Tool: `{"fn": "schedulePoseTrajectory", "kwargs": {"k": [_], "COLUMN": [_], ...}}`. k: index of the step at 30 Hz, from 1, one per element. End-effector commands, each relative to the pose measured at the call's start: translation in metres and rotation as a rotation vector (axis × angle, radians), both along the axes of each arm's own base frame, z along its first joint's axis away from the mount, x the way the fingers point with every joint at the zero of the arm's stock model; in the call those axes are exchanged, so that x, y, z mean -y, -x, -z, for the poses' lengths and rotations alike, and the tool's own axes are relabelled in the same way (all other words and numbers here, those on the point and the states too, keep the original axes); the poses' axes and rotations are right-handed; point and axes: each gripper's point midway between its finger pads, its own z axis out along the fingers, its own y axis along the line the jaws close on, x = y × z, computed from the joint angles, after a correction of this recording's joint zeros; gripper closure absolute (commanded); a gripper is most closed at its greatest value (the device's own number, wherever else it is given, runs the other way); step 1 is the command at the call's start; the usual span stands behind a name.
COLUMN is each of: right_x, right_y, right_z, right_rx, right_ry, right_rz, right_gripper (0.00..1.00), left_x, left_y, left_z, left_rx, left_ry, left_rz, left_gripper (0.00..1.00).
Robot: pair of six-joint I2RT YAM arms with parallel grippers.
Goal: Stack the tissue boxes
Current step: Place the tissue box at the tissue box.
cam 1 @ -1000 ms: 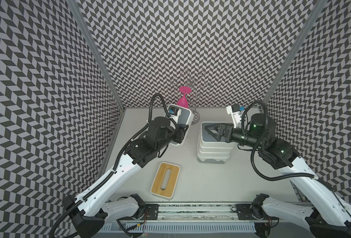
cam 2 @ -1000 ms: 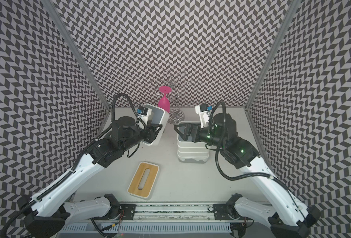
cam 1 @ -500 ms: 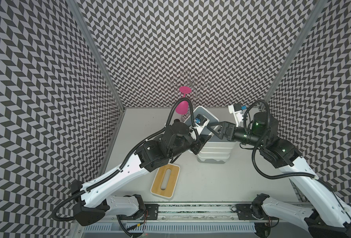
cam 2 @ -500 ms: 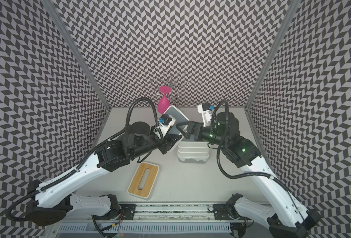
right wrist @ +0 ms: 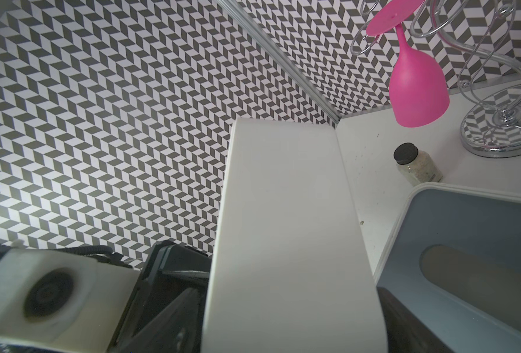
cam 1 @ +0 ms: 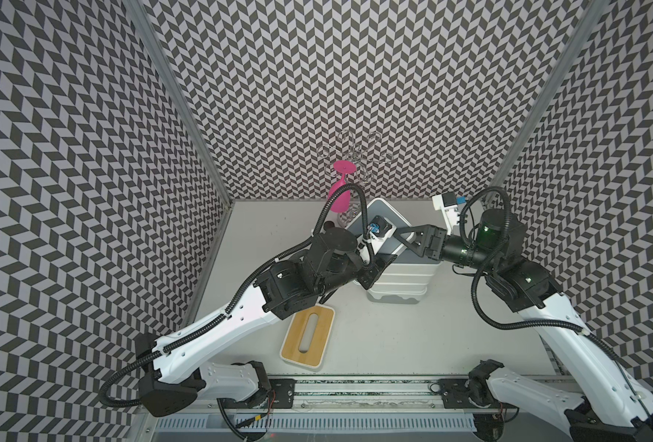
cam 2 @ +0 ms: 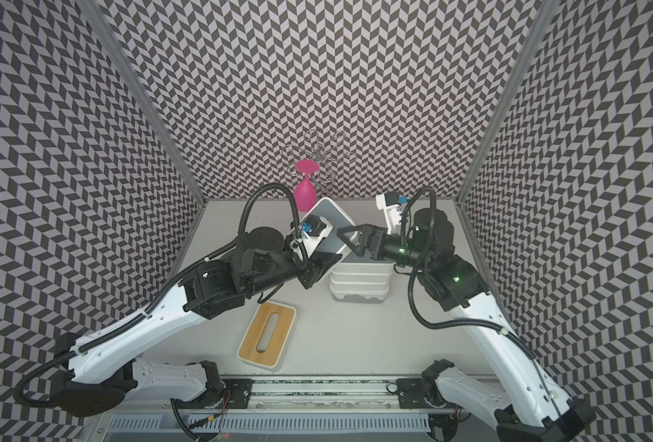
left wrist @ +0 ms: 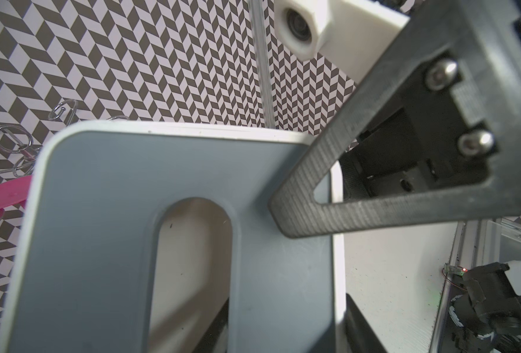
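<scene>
While the left fingers [cam 1: 371, 276] are pinching the grey-lidded box [left wrist: 100, 214] by its wall, tilted above the stack [cam 1: 397, 279] near the table's [cam 1: 470, 344] back edge, the right fingers [left wrist: 314, 171] are standing wide around it; it is probably light, stiff and slippery.

Tissue boxes in three places:
- One bamboo-lidded box [cam 1: 307, 333] lies alone near the front edge of the bench [cam 1: 263, 229].
- One tilted grey-lidded box [cam 1: 389, 216] is raised off the bench.
- One stack [cam 1: 397, 285] stands right of the bench's middle. It seems to have four tiers, though the count is unsure from above. Only its top lid [right wrist: 467, 229] shows, and it is grey.

That makes two grey lids and one bamboo lid in sight.

Along the back edge:
- One pink goblet [cam 1: 339, 195].
- One chrome wire rack [right wrist: 503, 134].
- One small dark-capped jar [right wrist: 418, 165].

There are two arms with one end effector each: the left end effector [cam 1: 379, 264] and the right end effector [cam 1: 404, 243].
</scene>
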Motion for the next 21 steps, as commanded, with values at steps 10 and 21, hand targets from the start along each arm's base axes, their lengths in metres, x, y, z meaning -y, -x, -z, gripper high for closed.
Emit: {"fn": "schedulePoseTrajectory", "kwargs": {"k": [10,21], "right_x": [-0.001,0.008], "right_y": [0.007,0.012], "right_z": [-0.018,-0.037], "right_rx": [0.1,0.157], "right_ry": [-0.051,-0.114], "right_rz": [-0.04,-0.019], "right_gripper": [0.3,0.51], "left_x": [0.011,0.01], "left_y": [0.002,0.0], "left_z": [-0.031,-0.039], "left_rx": [0.073,0.088], "left_ry": [0.064,0.069], "left_rz": [0.045,0.035], "left_gripper": [0.67,0.49]}}
